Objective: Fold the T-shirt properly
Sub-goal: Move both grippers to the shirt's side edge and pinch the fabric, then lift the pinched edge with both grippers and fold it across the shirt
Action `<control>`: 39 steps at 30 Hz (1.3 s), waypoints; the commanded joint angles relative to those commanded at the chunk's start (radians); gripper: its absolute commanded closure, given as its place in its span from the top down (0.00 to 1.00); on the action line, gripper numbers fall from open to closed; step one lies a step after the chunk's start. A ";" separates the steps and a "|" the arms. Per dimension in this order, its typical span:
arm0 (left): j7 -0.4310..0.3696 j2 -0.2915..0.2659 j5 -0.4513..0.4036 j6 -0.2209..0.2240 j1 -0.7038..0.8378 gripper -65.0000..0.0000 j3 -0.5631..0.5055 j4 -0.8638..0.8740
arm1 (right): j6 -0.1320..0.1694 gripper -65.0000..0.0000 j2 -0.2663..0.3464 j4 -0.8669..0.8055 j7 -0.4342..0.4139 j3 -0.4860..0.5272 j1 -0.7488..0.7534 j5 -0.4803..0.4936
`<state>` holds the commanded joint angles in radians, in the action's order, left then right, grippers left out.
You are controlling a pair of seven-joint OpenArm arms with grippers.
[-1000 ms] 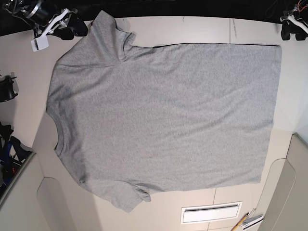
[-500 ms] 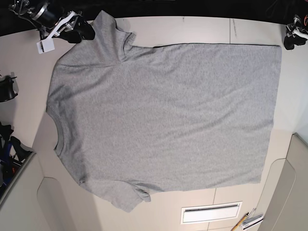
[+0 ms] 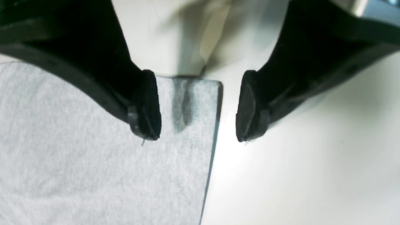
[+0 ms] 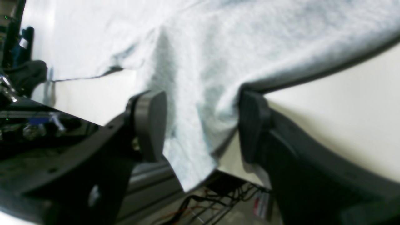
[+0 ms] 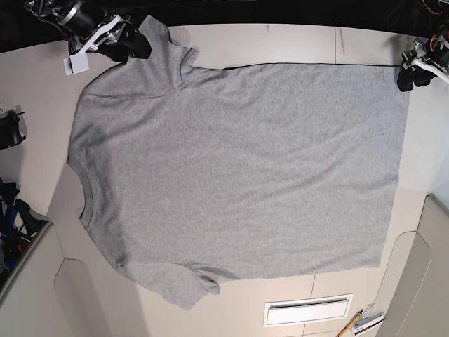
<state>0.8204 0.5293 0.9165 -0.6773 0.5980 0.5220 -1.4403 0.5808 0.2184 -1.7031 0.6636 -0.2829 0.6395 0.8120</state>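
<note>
Both hands gaping, left hand [image 3: 198,109] straddling the T-shirt [image 5: 238,168] hem corner, right hand [image 4: 201,125] its blurred sleeve.

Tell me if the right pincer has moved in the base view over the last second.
Yes. The right pincer slid along the table's far edge toward the T-shirt sleeve, now reaching it.

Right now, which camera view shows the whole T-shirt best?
The base view: the T-shirt lies spread flat, with neck, both sleeves and hem all visible. The left wrist view shows only one hem corner between the open left pincer. The right wrist view shows, blurred, a sleeve between the open right pincer.
</note>
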 joint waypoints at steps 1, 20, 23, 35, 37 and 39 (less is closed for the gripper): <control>0.001 0.000 0.000 -0.018 0.001 0.65 0.000 0.000 | 0.000 0.56 -0.004 0.000 0.000 0.000 -0.003 0.000; -0.015 0.003 0.007 -0.021 -0.009 0.00 0.000 0.000 | 0.000 0.00 -0.006 0.000 -0.030 0.002 -0.050 -0.053; -0.007 0.012 0.008 -0.021 -0.019 0.00 0.002 -0.018 | 0.000 0.00 -0.006 -0.011 0.019 -0.002 -0.063 -0.025; -0.008 0.103 -0.043 -0.021 -0.082 0.00 0.053 -0.138 | 0.000 0.00 -0.005 -0.219 0.116 -0.118 -0.101 0.063; -0.008 0.103 -0.045 -0.021 -0.112 0.00 0.055 -0.138 | 0.003 0.00 -0.005 -0.219 0.116 -0.121 -0.129 0.061; -0.008 0.103 -0.046 -0.021 -0.145 0.00 0.054 -0.138 | 0.004 0.00 -0.005 -0.219 0.116 -0.121 -0.164 0.058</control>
<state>0.8124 0.6319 0.8707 -0.6981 0.4534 0.5762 -1.5780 0.5846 0.2131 -1.9224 0.7795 -0.4038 0.4751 0.8703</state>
